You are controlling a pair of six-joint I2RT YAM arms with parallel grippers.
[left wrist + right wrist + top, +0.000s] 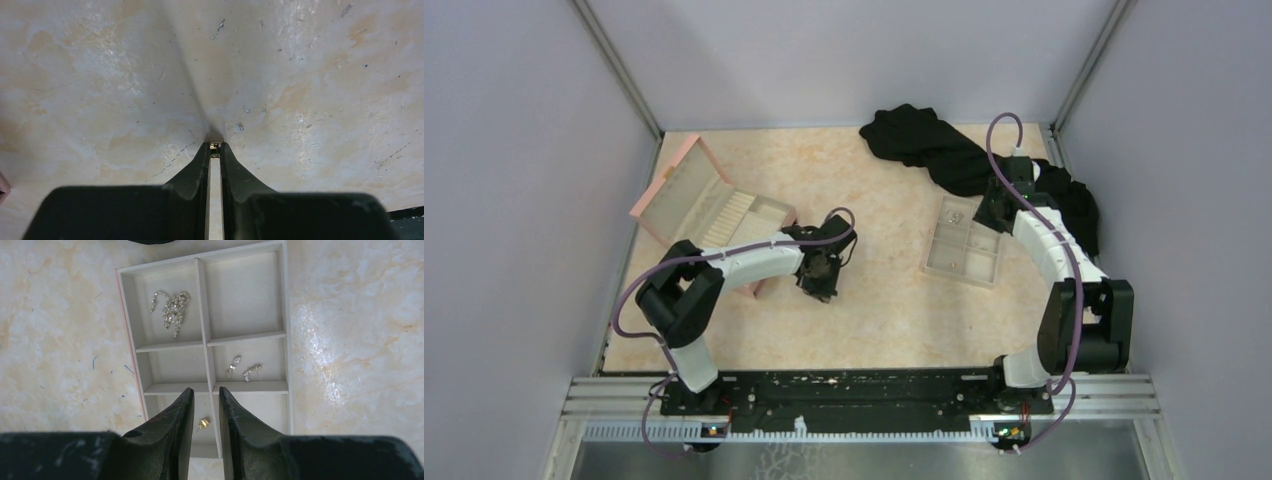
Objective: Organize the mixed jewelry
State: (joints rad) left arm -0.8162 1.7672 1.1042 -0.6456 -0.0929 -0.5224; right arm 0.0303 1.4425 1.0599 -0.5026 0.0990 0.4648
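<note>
My left gripper (pixel 215 145) points down at the bare marble table, left of centre in the top view (pixel 822 283). Its fingers are nearly together and pinch a tiny gold piece of jewelry (pixel 215 147) at their tips. My right gripper (pixel 206 390) hovers slightly open and empty over the far end of the beige compartment tray (pixel 286 300), which lies at the right in the top view (pixel 974 262). In the tray lie a silvery chain tangle (pixel 170 307), two small silvery earrings (pixel 243 369), and a gold stud (pixel 203 423) seen between my right fingers.
An open pink box (pixel 699 200) with a ribbed insert sits at the left, partly under the left arm. A black cloth (pixel 934 145) lies at the back right, behind the tray. Walls enclose the table on three sides.
</note>
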